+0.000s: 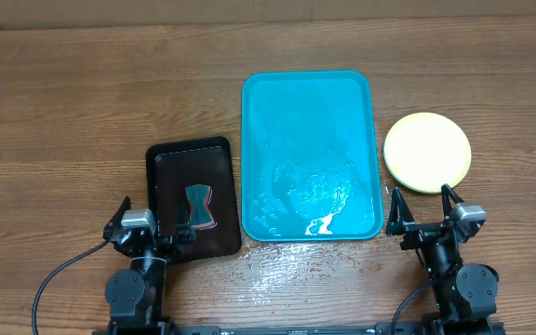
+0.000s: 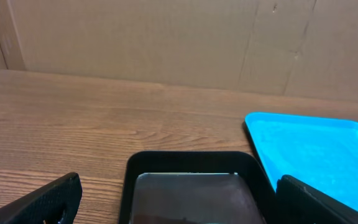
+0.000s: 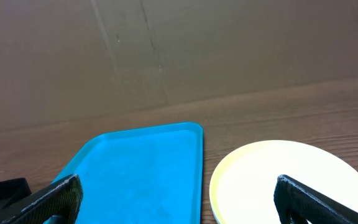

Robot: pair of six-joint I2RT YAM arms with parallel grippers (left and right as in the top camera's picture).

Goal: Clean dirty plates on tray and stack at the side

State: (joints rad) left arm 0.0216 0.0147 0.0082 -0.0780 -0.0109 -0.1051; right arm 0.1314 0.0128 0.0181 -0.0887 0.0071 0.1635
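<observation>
At the centre of the overhead frame the tray (image 1: 310,112) lies wet and bare of dishes; the plates (image 1: 426,152) sit stacked just right of it, only a clean yellow top one showing. Low in frame the left gripper (image 1: 156,226) and right gripper (image 1: 422,212) stand wide, holding nothing. Stacking looks done, I judge; the next move calls only for keeping clear, sponge (image 1: 199,206) left on its black tray (image 1: 170,158)

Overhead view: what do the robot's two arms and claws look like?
The left arm and right arm are black, built from rounded joint housings. The left claw and right claw each have two thin black fingers beside a small silver-grey block. A black cable curves out from each base.
</observation>
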